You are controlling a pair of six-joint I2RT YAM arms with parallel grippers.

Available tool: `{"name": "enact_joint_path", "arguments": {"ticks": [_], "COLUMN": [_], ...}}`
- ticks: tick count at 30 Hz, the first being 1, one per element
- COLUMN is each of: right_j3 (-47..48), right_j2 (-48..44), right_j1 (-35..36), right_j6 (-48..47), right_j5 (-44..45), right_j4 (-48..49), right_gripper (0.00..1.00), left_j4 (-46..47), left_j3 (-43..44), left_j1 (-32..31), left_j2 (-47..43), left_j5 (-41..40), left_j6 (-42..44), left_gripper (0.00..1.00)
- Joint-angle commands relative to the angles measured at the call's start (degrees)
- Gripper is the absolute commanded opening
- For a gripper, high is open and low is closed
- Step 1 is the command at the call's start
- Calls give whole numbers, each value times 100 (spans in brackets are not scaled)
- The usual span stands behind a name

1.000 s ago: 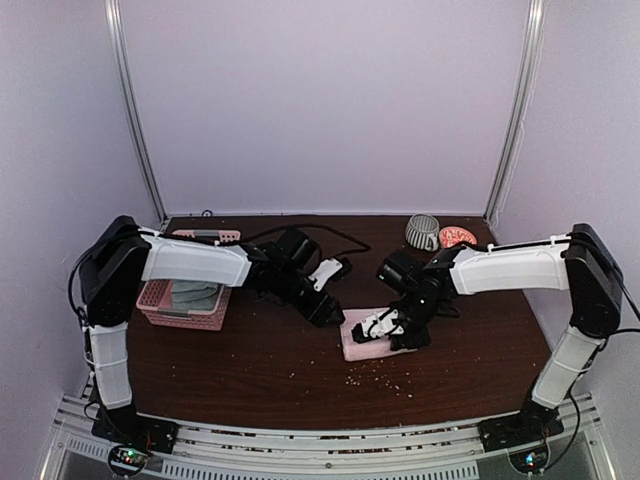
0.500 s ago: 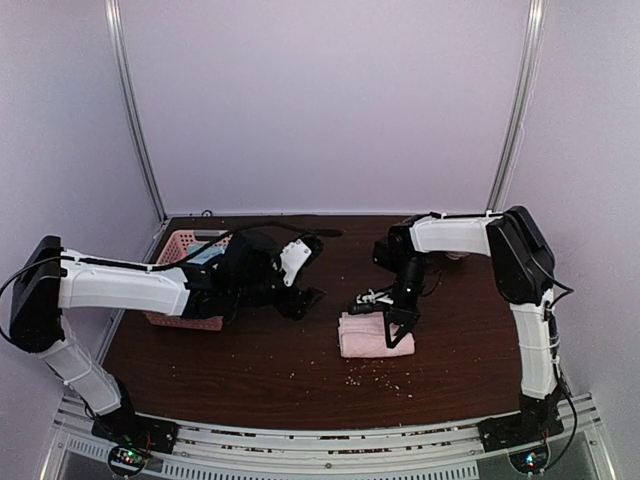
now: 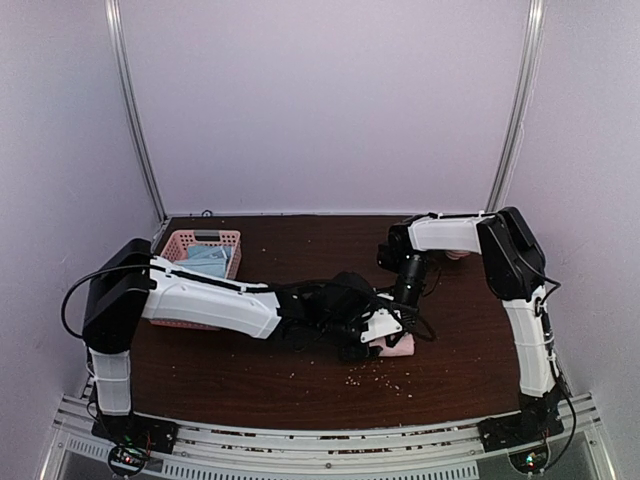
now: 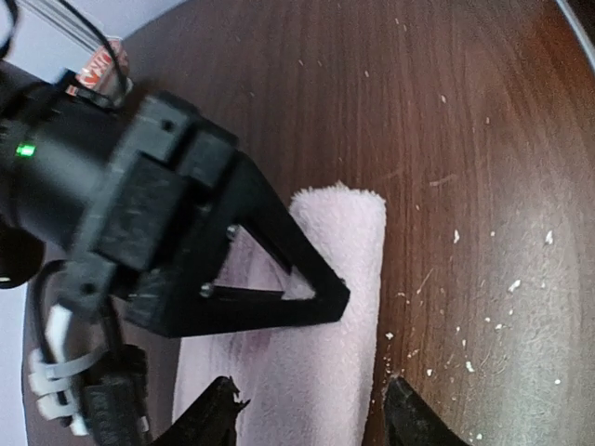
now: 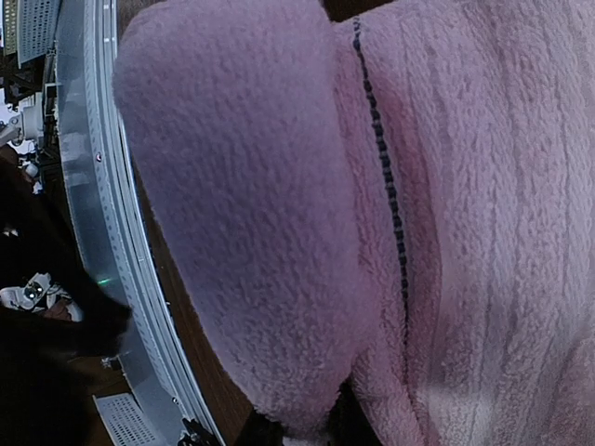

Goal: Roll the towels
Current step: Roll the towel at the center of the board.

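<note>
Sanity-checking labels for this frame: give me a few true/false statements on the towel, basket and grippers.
1. The pink towel lies on the table. True.
2. The basket is empty. False: pale blue cloths lie in it.
3. The right gripper touches the pink towel. True.
4. The left gripper hangs over the basket. False: it is at the pink towel, its fingers apart on either side of it.

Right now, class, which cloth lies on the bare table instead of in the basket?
The pink towel, lying on the table; the pale blue cloths sit in the pink basket at far left.
</note>
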Motion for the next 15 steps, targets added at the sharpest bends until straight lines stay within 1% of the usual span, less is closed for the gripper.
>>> {"name": "enact_joint_path", "arguments": {"ticks": [1,6,9,11,13,14,15], "right_j3": [-319,-285,-281,-276,-262,-248,-253], "right_j2": [568,565,566,578,566,538,493], "right_j1": [42,44,53,53,53,60,66], "right_j6": [158,181,172,156,112,84,62], "right_j5": [996,987,970,945,875,834,801], "right_j4": [927,933,933,928,866,828,820], "right_gripper": [11,11,11,11,11,12,12], "left_j4": [-758,-792,-725,-721,-725,-725,-705], "left_j3": [555,641,593,583,604,609,601], "left_j1": [44,42,43,43,35,28,15], "left_j2": [459,799,853,903,989,1026,1048], "left_j5": [94,-247,-270,-281,-333,-422,-529], "left_j6": [488,608,617,619,622,600,581], "left_gripper": [55,55,52,48,45,46,48]}}
